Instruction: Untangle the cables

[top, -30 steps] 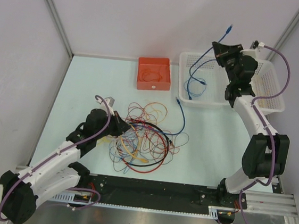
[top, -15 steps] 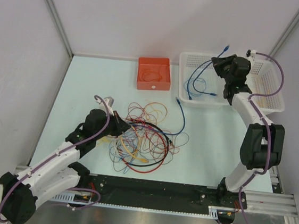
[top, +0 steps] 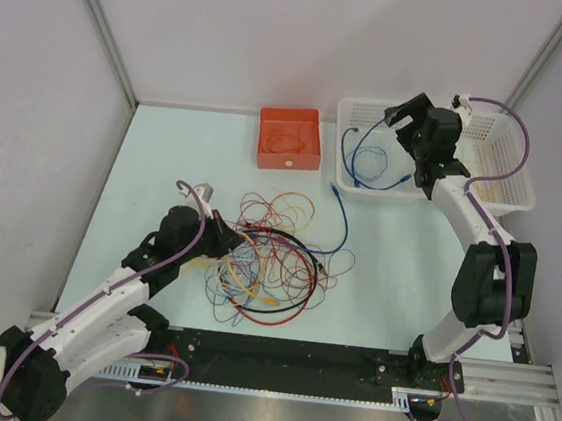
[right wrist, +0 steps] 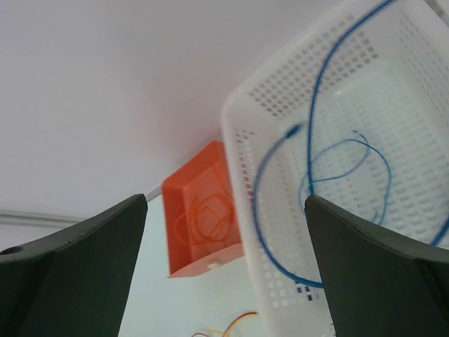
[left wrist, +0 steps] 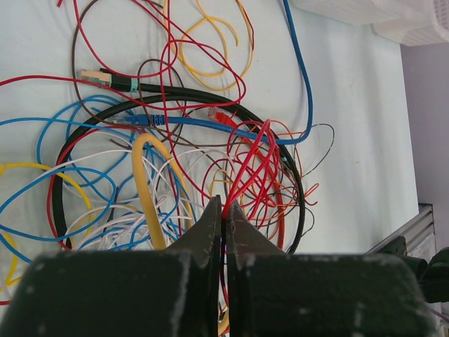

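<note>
The cables [top: 265, 264] lie in a tangled heap of red, blue, white, yellow and black loops at the table's middle. My left gripper [top: 226, 237] sits at the heap's left edge. In the left wrist view it [left wrist: 224, 207] is shut on a strand of red cable [left wrist: 247, 168] that rises from the heap. My right gripper [top: 403, 118] hangs over the white basket [top: 503, 199], jaws wide open and holding nothing [right wrist: 226, 199]. A thin blue cable [top: 371, 165] lies looped inside the basket [right wrist: 280, 91], also seen as the blue loop [right wrist: 312, 161] in the right wrist view.
An orange box [top: 266, 159] stands at the back, left of the basket, with an orange cable [right wrist: 207, 217] coiled in it. Another blue cable [top: 342, 217] runs from the heap toward the basket. Grey walls close off the back and both sides.
My right gripper has swung down over the basket and opened. The blue cable it held up has dropped into the basket. The left arm has not moved.
</note>
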Controlling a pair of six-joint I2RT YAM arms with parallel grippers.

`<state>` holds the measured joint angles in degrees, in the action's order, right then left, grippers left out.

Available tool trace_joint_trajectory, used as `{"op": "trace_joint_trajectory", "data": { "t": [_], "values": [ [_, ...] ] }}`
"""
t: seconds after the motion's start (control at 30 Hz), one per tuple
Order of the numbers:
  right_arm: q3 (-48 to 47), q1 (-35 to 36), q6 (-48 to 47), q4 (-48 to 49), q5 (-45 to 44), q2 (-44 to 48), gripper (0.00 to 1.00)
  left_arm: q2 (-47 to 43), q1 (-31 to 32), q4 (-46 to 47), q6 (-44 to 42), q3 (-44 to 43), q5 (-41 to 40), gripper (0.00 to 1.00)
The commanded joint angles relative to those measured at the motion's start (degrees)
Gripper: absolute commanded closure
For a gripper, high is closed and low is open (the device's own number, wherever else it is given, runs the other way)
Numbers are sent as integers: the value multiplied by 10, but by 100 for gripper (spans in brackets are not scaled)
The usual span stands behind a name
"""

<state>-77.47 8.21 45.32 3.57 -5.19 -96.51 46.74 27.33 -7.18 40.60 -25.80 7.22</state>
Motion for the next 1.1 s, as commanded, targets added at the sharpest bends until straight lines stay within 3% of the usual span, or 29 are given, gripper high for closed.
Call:
{"op": "trace_joint_trajectory", "data": {
  "t": [0.0, 0.13, 0.23, 0.37, 0.5, 0.6, 0.63, 0.67, 0.7, 0.9, 1.07],
  "values": [
    [-19, 29, -36, 21, -35, 114, 0, -21, -4, -8, 2, -25, -17, 99],
    [-15, 63, -51, -32, 17, 171, 0, -29, -4, -18, -4, -35, -20, 96],
    [4, 114, -93, -87, 40, 215, 0, -36, -4, -25, -7, -41, -20, 87],
    [91, 201, -144, -144, 11, 264, 1, -49, -4, -51, -13, -50, -27, 60],
    [213, 240, -136, -156, -5, 296, 8, -58, -4, -69, -24, -53, -37, 57],
    [304, 250, -119, -139, 14, 306, 37, -69, -4, -77, -25, -49, -38, 64],
    [319, 255, -116, -137, 12, 315, 55, -73, -4, -78, -25, -48, -38, 65],
    [332, 261, -114, -137, 11, 318, 60, -75, -4, -85, -25, -48, -39, 65],
    [352, 275, -117, -134, 10, 323, 60, -82, -4, -89, -26, -48, -41, 65],
    [355, 324, -149, -132, -3, 301, 27, -93, -4, -108, -28, -47, -56, 60],
    [354, 335, -110, -139, 5, 254, 21, -95, -4, -108, -18, -39, -51, 59]
  ]
}}
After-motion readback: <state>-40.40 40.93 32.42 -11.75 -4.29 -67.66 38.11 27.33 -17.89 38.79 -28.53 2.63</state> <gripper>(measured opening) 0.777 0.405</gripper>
